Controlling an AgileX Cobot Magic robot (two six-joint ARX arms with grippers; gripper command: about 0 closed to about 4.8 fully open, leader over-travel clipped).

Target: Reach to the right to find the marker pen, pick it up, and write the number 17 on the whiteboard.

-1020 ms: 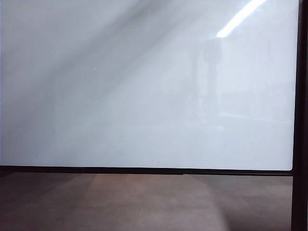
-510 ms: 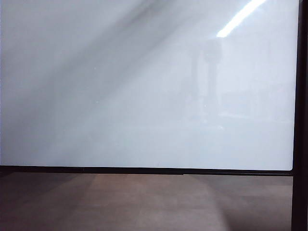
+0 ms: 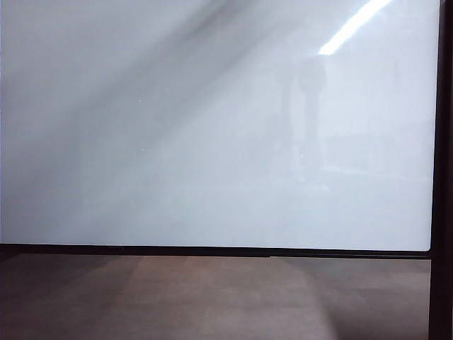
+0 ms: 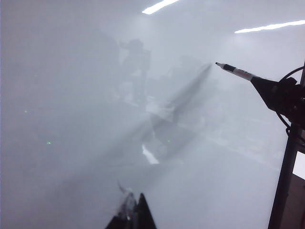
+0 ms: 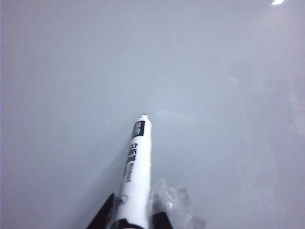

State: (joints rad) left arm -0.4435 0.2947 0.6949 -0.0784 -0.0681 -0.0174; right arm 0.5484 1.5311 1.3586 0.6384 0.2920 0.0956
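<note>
neither arm shows in the exterior view | whiteboard (image 3: 212, 127) runs off frame on top and left | right gripper (image 5: 128, 214) mostly cropped, marker pen (image 5: 137, 167) barrel vanishes between the jaws | left gripper (image 4: 135, 217) only tips visible

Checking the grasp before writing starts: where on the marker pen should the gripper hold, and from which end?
Grip the marker pen on its white barrel near the rear, coming from behind the tail end, so the black tip points free at the whiteboard. The right gripper is already shut on it that way. The left gripper appears closed and empty, well apart.
</note>
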